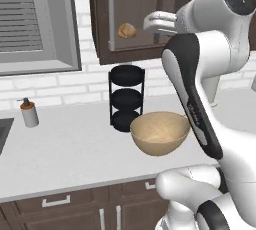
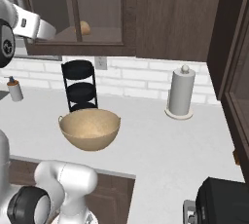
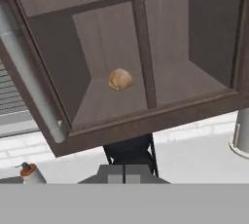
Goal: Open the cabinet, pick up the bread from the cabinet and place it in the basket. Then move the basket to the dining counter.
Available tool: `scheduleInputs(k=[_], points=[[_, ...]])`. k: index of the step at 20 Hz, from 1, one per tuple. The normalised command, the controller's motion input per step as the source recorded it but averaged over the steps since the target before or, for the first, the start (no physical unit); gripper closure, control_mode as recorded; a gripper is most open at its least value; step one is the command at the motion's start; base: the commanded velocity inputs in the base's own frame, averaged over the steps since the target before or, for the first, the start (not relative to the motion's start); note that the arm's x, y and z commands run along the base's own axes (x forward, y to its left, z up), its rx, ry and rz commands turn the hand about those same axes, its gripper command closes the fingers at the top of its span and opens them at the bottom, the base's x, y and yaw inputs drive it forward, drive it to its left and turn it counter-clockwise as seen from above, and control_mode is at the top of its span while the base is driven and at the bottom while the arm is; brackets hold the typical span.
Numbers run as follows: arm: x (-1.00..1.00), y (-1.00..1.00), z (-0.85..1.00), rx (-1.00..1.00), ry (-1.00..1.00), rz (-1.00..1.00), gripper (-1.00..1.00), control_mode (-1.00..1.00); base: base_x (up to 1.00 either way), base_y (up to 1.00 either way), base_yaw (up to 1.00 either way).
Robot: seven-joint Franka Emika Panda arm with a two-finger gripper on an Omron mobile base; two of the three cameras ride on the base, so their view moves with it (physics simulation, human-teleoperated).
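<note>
- Hand (image 1: 150,22), fingers together on nothing, is hovering before the dark brown glass-doored wall cabinet (image 3: 146,121), beside its long silver bar handle (image 3: 26,69).
- Small golden-brown bread roll (image 3: 120,79) is sitting inside on the shelf, behind the glass.
- Tan round basket (image 1: 160,133) is waiting on the pale surface (image 1: 65,149) below.
- Opening step is in hand; next move calls for parting the fingers and gripping the handle, I judge.

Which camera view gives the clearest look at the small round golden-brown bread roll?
The hand view: the small round golden-brown bread roll sits centred, large, on the cabinet shelf behind glass. The left base view shows it smaller beside the door handle; the right base view shows a dim sliver.
</note>
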Motion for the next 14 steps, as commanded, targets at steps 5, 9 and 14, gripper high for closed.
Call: scheduleInputs(k=[5,9,14], points=[[-0.16,0.0,-0.02,0.0,0.0,0.09,1.0,-1.0,0.0,0.0,0.0],[-0.17,0.22,0.0,-0.05,0.0,0.07,1.0,-1.0,0.0,0.0,0.0],[-0.07,0.9,0.02,-0.29,0.03,0.01,-1.0,-1.0,0.0,0.0,0.0]])
